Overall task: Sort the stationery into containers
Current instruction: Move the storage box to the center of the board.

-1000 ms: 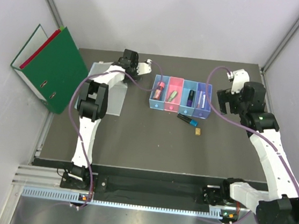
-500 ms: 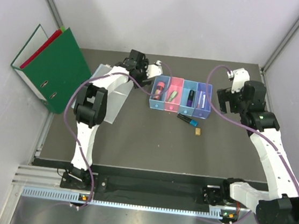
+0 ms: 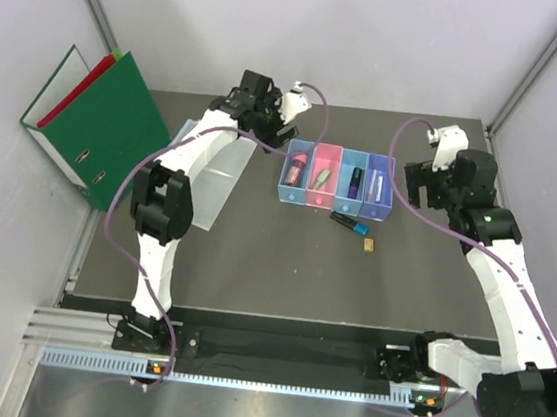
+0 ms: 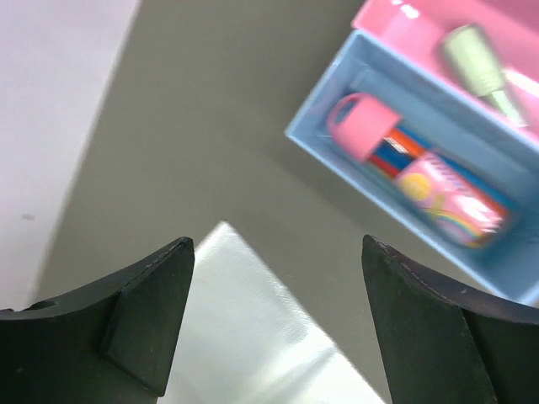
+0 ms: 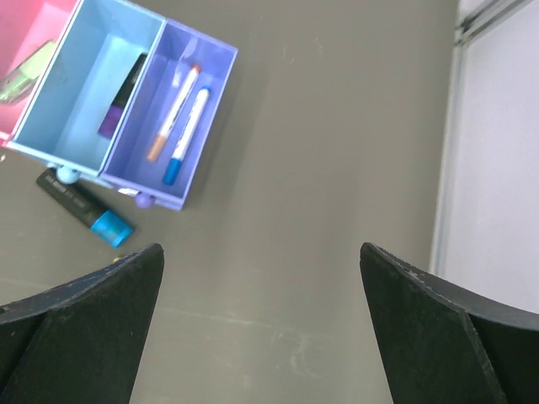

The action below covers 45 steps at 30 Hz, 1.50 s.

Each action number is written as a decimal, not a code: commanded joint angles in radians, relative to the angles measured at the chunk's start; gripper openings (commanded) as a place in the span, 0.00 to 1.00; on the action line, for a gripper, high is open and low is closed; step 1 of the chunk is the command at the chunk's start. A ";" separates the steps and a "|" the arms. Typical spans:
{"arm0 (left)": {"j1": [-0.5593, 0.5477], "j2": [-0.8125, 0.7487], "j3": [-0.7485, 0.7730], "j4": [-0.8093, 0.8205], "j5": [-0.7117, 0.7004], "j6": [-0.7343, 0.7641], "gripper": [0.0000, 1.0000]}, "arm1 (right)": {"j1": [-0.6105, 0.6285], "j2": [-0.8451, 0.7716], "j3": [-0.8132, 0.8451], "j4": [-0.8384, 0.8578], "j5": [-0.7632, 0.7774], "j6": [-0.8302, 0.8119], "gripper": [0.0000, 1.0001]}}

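Observation:
The four joined bins (image 3: 337, 181) stand mid-table. The light blue bin (image 4: 313, 141) holds the pink-capped glue stick (image 4: 404, 164). The pink bin (image 4: 421, 21) holds the green highlighter (image 4: 480, 63). The blue bin (image 5: 80, 97) holds a dark marker (image 5: 125, 93). The purple bin (image 5: 210, 93) holds two pens (image 5: 178, 114). A black marker with a cyan cap (image 3: 348, 222) and the tan block (image 3: 367, 245) lie on the table in front of the bins. My left gripper (image 3: 276, 128) is open and empty, just left of the bins. My right gripper (image 3: 416, 192) is open and empty, right of them.
A clear plastic sleeve (image 3: 207, 175) lies left of the bins, its corner under my left gripper (image 4: 244, 328). Green and red binders (image 3: 97, 122) lean at the far left. The right wall edge (image 5: 459, 126) runs close to my right gripper.
My left gripper has moved right and away from the sleeve, toward the light blue bin. The right arm and the stationery have not moved.

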 commanded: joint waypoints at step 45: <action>-0.050 0.088 -0.093 0.051 0.146 -0.463 0.66 | -0.073 0.805 0.367 0.147 -0.276 0.148 0.57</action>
